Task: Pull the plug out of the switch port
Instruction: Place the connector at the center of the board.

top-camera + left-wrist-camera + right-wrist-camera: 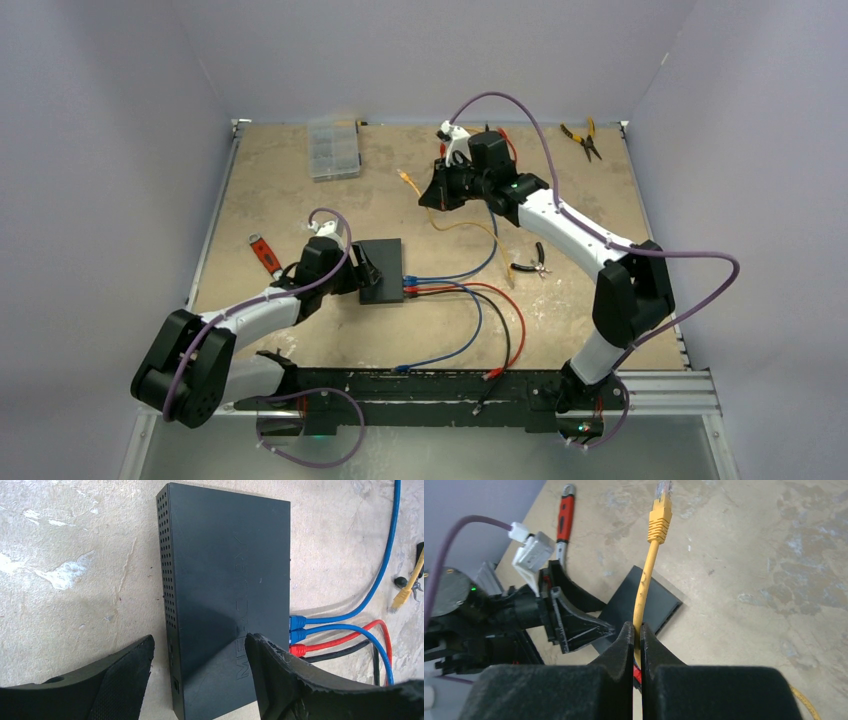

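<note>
Tan, scuffed board forms the table, with the matte-black switch lying flat left of centre. The left gripper stands spread over its near end, one finger just beside the perforated side, the other above the top near the port edge. Two blue plugs and a red plug sit in its ports. Well apart, toward the far side, the right gripper is clamped on a yellow Ethernet cable, whose yellow plug is free of the switch.

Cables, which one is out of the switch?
The yellow cable, pinched in the right claw; the blue cables, red cable and black cable sit plugged into the switch.
</note>
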Motion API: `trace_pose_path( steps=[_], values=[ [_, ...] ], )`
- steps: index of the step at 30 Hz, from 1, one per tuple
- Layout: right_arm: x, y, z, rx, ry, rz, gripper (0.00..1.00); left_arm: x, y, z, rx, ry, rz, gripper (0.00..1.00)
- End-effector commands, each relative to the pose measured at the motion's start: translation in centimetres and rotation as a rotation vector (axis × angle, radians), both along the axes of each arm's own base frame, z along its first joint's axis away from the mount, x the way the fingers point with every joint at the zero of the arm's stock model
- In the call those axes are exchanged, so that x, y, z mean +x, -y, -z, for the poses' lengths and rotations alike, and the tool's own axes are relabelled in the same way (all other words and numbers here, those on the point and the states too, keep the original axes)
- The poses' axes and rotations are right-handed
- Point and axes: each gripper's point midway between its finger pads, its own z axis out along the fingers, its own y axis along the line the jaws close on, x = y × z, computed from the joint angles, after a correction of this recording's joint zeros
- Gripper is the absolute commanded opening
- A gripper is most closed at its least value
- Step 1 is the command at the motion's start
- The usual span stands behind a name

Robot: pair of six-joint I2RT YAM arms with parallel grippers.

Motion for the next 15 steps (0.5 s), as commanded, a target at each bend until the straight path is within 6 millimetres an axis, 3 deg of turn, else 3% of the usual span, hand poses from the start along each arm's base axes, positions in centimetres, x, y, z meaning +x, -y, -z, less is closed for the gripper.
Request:
trace_pose_path(
  steps=[1, 15],
  values=[
    [-1.1, -1.7, -7.4, 0.163, 0.106, -0.091, 0.0, -2.9, -1.4, 3.1, 0.07, -0.122, 0.014, 0.7],
    [-0.9, -2.0, -16.1, 0.288, 0.249, -0.084, 0.0, -2.9, -1.2, 3.2, 0.067, -0.123, 0.022, 0.71]
  ],
)
